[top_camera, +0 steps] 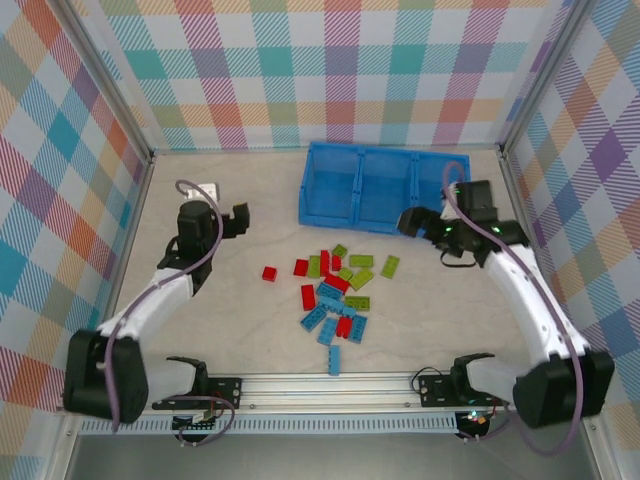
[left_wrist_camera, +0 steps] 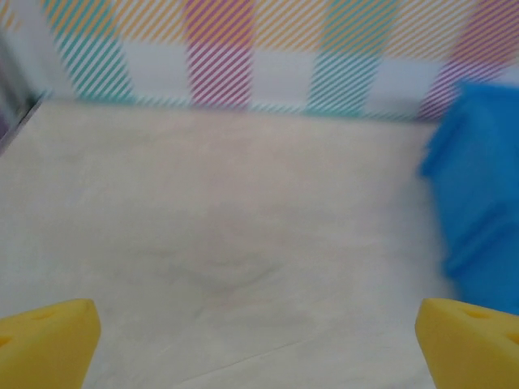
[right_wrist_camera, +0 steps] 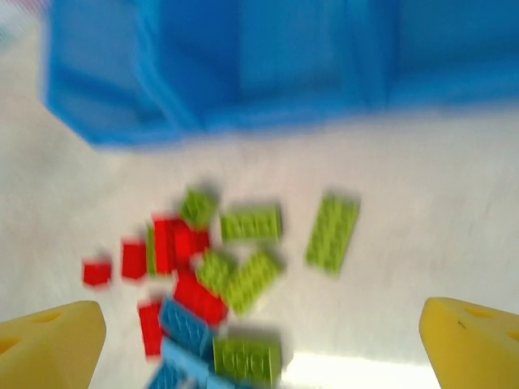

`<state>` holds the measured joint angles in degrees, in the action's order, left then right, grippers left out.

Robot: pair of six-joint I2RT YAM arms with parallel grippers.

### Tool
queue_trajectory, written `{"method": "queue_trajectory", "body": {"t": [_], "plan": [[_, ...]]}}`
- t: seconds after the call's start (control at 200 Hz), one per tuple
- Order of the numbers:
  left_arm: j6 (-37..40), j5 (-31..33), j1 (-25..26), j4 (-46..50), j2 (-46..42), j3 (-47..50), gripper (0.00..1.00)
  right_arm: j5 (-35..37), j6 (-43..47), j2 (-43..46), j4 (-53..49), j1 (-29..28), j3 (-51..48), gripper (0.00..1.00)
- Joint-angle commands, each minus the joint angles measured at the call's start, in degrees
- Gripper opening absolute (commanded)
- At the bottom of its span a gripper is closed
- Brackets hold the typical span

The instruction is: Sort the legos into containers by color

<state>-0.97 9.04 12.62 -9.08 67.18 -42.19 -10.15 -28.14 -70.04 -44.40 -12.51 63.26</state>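
- The legos (top_camera: 335, 295) lie in a loose heap at the centre of the top view. Red, light blue and lime green bricks are mixed together with studs up, and several touch. Any lettering on the studs is too small to read.
- A red brick (top_camera: 269, 273) lies alone just left of the heap. A lime green brick (top_camera: 390, 265) sits at the heap's right edge, and a light blue brick (top_camera: 334, 361) lies lowest in the frame.
- In my right wrist view the legos (right_wrist_camera: 211, 284) sit blurred at lower centre-left, with the lime green brick (right_wrist_camera: 332, 231) apart to their right.
- The containers (top_camera: 330, 218) are one bright blue tray at the upper centre-right of the top view, above the heap and apart from it. Two dividers (top_camera: 358, 188) split the tray into three side-by-side compartments. The tray also spans the top of my right wrist view (right_wrist_camera: 268, 73) and shows at the right edge of my left wrist view (left_wrist_camera: 478, 203).
- My right gripper (top_camera: 408, 222) (right_wrist_camera: 259, 348) hovers just below the tray's lower right part. Its yellow pads (right_wrist_camera: 49, 344) are spread wide and hold nothing.
- My left gripper (top_camera: 243, 220) (left_wrist_camera: 259, 348) hangs at the left of the top view, well apart from the heap. It is also spread wide, over the bare table (top_camera: 230, 320).
- Plaid walls (top_camera: 320, 70) surround the table.
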Motion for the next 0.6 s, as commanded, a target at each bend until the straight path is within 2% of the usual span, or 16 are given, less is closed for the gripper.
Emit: {"method": "queue_trajectory", "body": {"t": [0.0, 0.125, 0.31, 0.37, 0.47, 0.595], "plan": [[3.09, -4.04, 9.6, 21.03, -4.21, -5.64, 1.0, 0.94, -4.98, -7.59, -16.69, -6.12, 4.36, 1.0], [5.36, -4.76, 21.71, 30.92, -6.13, -9.8, 1.0, 8.01, -7.13, -16.97, -16.84, -11.03, 7.31, 0.99], [3.96, -7.06, 34.18, 34.04, -7.46, -10.52, 1.0, 16.26, -9.99, -25.85, -12.16, -12.1, 6.93, 1.0], [4.43, -8.21, 38.34, 34.04, -7.39, -9.86, 1.0, 16.9, -9.83, -28.7, -9.74, -12.09, 6.63, 1.0], [4.37, -9.3, 44.64, 31.66, -8.72, -6.92, 1.0, 17.34, -9.93, -31.59, -3.81, -12.56, 5.4, 0.92], [1.48, -5.51, 53.86, 21.11, -13.47, 1.54, 1.0, 17.72, -10.35, -31.46, 4.91, -13.84, 2.2, 0.91]]}}
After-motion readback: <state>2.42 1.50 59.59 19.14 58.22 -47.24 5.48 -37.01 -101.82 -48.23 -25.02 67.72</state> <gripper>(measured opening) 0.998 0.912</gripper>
